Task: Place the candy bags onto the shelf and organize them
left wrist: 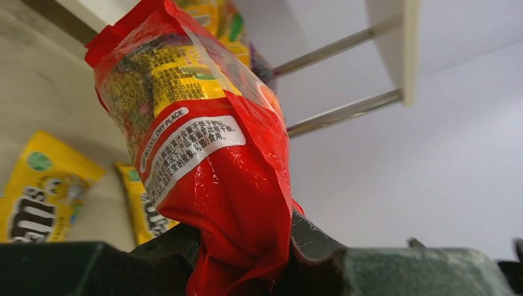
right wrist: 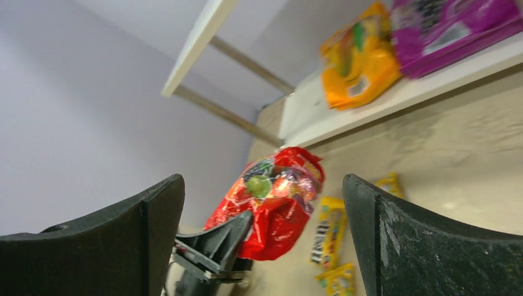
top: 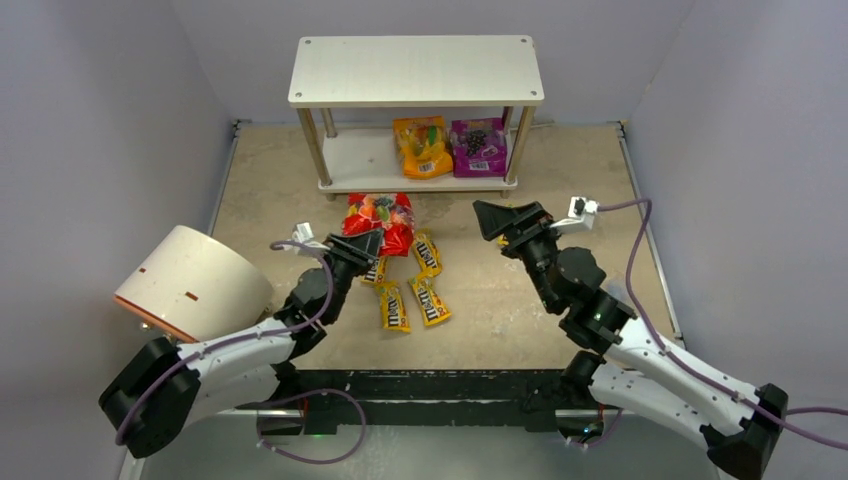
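My left gripper is shut on the bottom edge of the red pouch, held above the table in front of the shelf; the pouch fills the left wrist view and shows in the right wrist view. The orange pouch and purple pouch lie on the shelf's lower board. Several yellow M&M's packets lie on the table near the left gripper. My right gripper is open and empty, right of the packets; another yellow packet is partly hidden behind it.
A white-and-orange cylinder lies at the left beside the left arm. Grey walls enclose the table on three sides. The shelf's top board is bare.
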Action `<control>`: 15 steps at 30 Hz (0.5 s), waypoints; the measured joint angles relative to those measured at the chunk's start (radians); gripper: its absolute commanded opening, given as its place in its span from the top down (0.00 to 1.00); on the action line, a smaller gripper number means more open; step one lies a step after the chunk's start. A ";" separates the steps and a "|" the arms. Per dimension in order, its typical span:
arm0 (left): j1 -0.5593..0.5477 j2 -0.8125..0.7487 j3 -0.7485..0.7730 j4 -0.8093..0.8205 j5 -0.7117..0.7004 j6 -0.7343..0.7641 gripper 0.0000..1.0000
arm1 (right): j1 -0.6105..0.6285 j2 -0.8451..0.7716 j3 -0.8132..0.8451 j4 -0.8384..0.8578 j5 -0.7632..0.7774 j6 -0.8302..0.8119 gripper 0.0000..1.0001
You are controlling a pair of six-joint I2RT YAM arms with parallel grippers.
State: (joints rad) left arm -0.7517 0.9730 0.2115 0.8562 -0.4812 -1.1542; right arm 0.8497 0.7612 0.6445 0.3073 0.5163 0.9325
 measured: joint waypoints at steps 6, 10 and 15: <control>0.086 0.151 0.117 -0.077 -0.041 0.107 1.00 | 0.000 -0.077 -0.036 -0.085 0.105 -0.109 0.01; 0.182 0.259 0.193 -0.025 0.010 0.157 1.00 | 0.000 -0.080 -0.041 -0.103 0.140 -0.172 0.01; 0.195 0.351 0.264 0.071 0.031 0.243 1.00 | 0.000 -0.080 -0.041 -0.117 0.158 -0.241 0.01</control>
State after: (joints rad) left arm -0.5564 1.3243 0.4755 0.9272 -0.4503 -0.9108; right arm 0.8494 0.6807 0.6037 0.1898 0.6743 0.6910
